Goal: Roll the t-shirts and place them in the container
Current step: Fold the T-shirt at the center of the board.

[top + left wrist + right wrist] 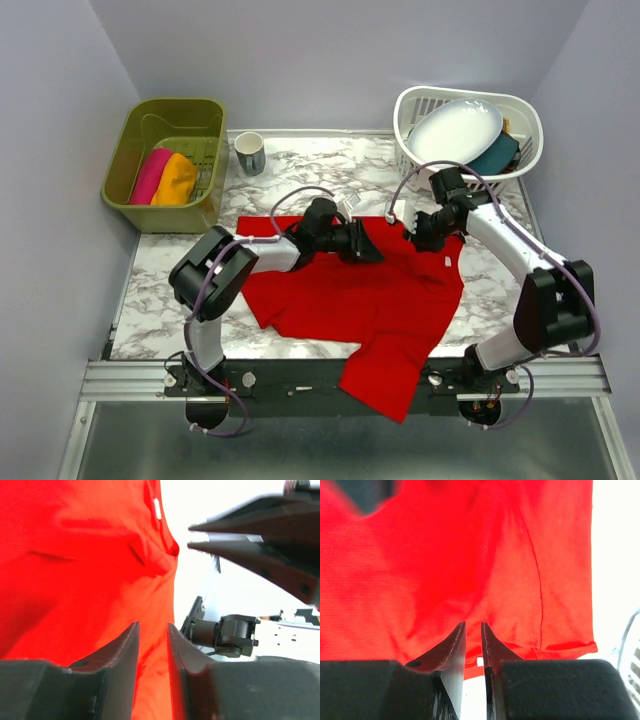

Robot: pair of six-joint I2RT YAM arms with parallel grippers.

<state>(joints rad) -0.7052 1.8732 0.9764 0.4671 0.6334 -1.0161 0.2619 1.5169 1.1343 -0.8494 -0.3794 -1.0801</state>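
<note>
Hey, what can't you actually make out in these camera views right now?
- Whether the left gripper or right gripper pinches the red t-shirt: wrist views show narrow gaps only; arms cover contact from above.
- Teal dish: top view, mostly under the white plate.
- Table beyond the shirt: wrist views, overexposed.

left tool [368, 243] and right tool [414, 236] face to face, both jaws narrow

red t-shirt [370, 300] — soft matt cloth | table [320, 170] — glossy marble-look | basket [527, 108] — white plastic
</note>
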